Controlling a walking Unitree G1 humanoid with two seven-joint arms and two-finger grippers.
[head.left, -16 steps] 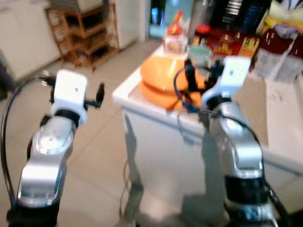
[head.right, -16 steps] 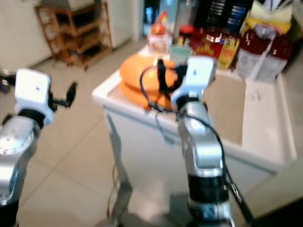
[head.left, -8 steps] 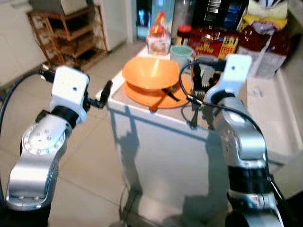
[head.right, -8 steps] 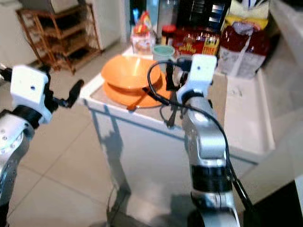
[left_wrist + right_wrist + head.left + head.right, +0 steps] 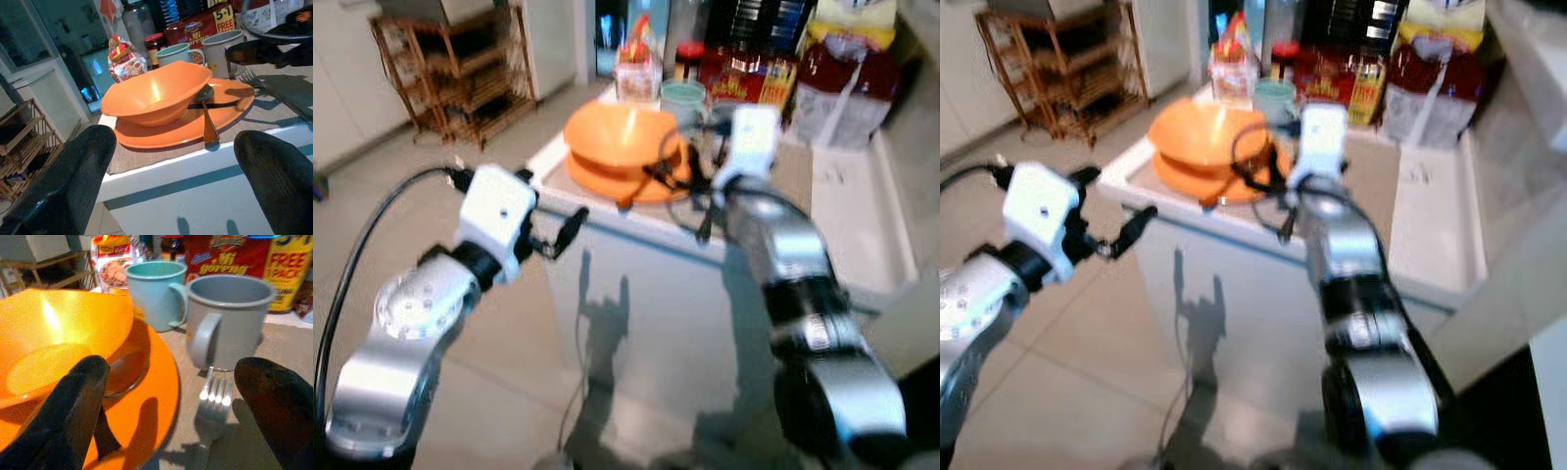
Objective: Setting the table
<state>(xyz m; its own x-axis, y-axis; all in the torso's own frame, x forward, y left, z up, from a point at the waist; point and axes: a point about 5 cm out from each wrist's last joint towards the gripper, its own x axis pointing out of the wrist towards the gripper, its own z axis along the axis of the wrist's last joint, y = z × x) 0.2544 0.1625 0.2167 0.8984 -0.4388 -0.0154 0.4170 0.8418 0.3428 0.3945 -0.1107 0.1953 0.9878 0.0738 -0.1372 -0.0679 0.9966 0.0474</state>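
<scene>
An orange bowl (image 5: pixel 156 93) sits on an orange plate (image 5: pixel 181 132) at the near left corner of the white table (image 5: pixel 862 225). A spoon (image 5: pixel 209 122) rests on the plate beside the bowl. Behind them stand a teal mug (image 5: pixel 154 286) and a grey mug (image 5: pixel 230 318), with a fork (image 5: pixel 211 401) lying in front of the grey mug. My left gripper (image 5: pixel 171 196) is open, just off the table's corner, facing the bowl. My right gripper (image 5: pixel 176 421) is open, low over the plate's edge and the fork, with nothing between its fingers.
Noodle packs (image 5: pixel 749 73), a red bag (image 5: pixel 847 83), a snack bag (image 5: pixel 124 61) and a red-lidded jar (image 5: pixel 152 41) line the table's back. A wooden rack (image 5: pixel 450 59) stands on the tiled floor to the far left.
The camera has shifted. My left gripper has come forward toward the table's corner. My right gripper has reached further over the table, to the plate's edge by the mugs.
</scene>
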